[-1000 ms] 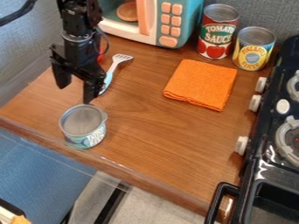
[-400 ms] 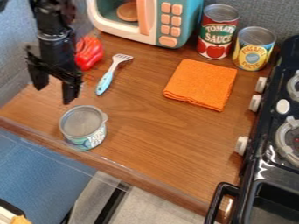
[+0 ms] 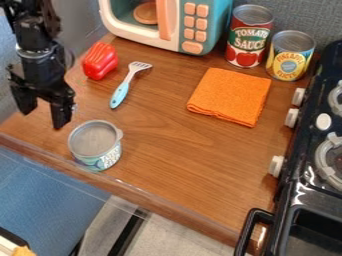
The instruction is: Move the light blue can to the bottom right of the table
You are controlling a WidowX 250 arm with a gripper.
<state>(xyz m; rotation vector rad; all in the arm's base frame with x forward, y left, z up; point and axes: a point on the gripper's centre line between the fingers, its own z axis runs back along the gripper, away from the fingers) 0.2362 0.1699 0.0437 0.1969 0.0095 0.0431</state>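
The black gripper hangs at the left side of the view, over the table's left part. Its two fingers are spread apart with nothing between them. The light blue can, with a grey lid, stands upright near the table's front left edge. It is just below and to the right of the gripper, and a small gap shows between them. The wooden table stretches from there to the stove at the right.
A red pepper and a blue-handled spatula lie behind the can. An orange cloth, two taller cans, one a tomato sauce can, and a toy microwave are farther back. The stove borders the right side.
The gripper has moved left, away from above the can's back edge, and the red pepper behind it has come into view. The can has hardly changed place.
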